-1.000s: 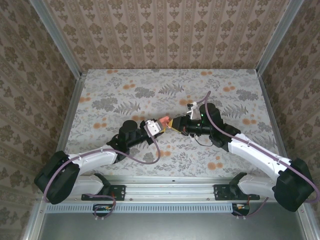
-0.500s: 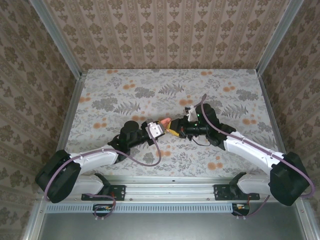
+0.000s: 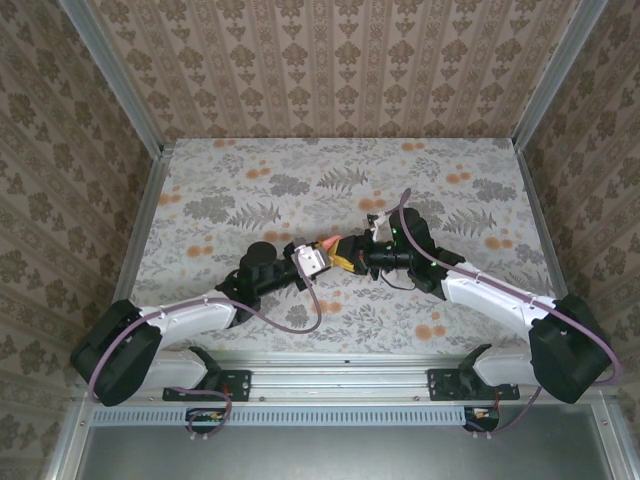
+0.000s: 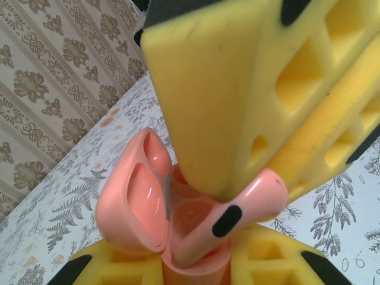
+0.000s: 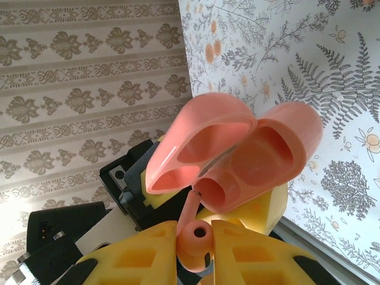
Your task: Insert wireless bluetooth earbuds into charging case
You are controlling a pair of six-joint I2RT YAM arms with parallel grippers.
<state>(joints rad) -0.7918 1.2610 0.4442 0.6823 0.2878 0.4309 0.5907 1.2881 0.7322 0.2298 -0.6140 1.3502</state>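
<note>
Seating coral earbud (image 4: 237,208), pinched in right jaws, stem-first into open charging case (image 4: 133,196) clamped by left jaws. Next, likely: straighten over case's socket, press home, release.

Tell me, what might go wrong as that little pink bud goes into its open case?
1. The earbud meets the pink case at a slant, with its stem tip in a socket. It may jam on the rim instead of sliding in.
2. The right gripper pinches just the bud's head, so a push could twist it loose.
3. That gripper's broad fingers sit close to the open lid and might knock it while the left gripper holds the case.
</note>
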